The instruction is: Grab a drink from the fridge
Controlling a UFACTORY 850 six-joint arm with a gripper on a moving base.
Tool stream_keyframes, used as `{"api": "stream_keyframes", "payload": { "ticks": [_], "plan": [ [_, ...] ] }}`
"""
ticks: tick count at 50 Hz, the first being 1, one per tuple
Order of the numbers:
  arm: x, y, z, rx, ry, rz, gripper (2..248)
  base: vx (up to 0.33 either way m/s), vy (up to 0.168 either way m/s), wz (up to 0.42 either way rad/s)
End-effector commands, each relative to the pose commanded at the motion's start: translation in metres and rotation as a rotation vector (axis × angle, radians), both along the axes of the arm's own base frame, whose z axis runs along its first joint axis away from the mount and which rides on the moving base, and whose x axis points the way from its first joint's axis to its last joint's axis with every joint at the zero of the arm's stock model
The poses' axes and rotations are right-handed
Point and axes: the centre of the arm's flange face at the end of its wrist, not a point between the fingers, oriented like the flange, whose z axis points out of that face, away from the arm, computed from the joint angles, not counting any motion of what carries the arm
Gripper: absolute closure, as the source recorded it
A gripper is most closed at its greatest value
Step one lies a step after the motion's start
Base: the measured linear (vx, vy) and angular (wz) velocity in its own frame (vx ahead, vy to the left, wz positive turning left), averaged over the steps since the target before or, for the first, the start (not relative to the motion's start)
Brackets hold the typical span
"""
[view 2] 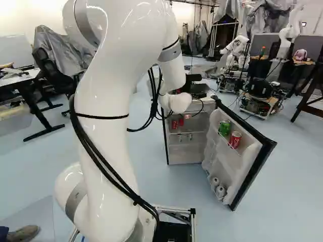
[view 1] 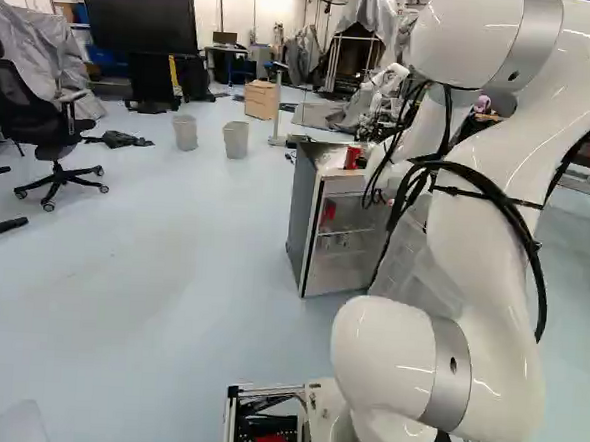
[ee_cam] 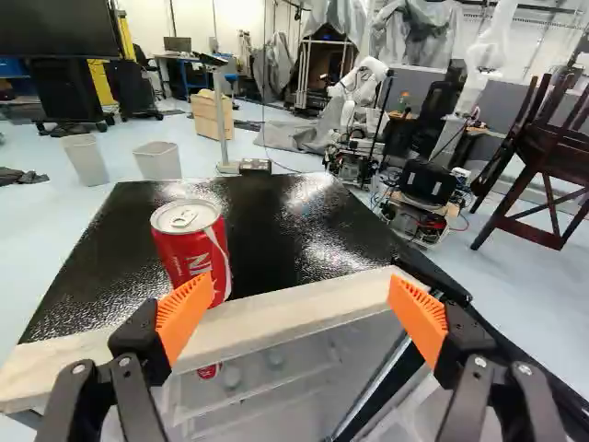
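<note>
So the fridge (view 1: 300, 216) is the big thing in the way here: it's right ahead of the arm (view 2: 111, 111), and its door (view 2: 257, 151) is swung wide open on the right. Door racks have a green can (view 2: 224, 127) and a red-and-white can (view 2: 235, 139) up top, plus two pale cans (view 2: 218, 186) down low, and there's more red stuff (view 2: 174, 124) on the shelf inside. There's also a red soda can (ee_cam: 189, 253) standing upright on the black fridge top, near its front edge. Further back you've got two bins (view 1: 184, 131) (view 1: 235, 139), a wooden box (view 1: 260, 99), another robot (ee_cam: 359, 92) and a dark wooden chair (ee_cam: 543, 152). The arm goes up from its base, bends over and drops to a wrist by the fridge, with the gripper (view 2: 194, 78) pointing ahead across the top. Its fingers are spread wide with nothing pinched, and the soda can is ahead of the finger on the side away from the door. That can has white lettering on its side, fwiw.
</note>
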Motion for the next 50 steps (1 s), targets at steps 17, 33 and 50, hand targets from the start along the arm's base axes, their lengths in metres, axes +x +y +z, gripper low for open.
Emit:
{"api": "stream_keyframes", "payload": {
  "ticks": [17,33,50],
  "plan": [
    [-0.014,-0.028,0.013,0.02,0.027,-0.091,3,0.0,0.0,0.0],
    [-0.029,-0.056,0.022,0.068,0.08,-0.2,3,0.0,0.0,0.0],
    [-0.044,-0.084,0.032,0.131,0.133,-0.312,3,0.0,0.0,0.0]
  ]
}}
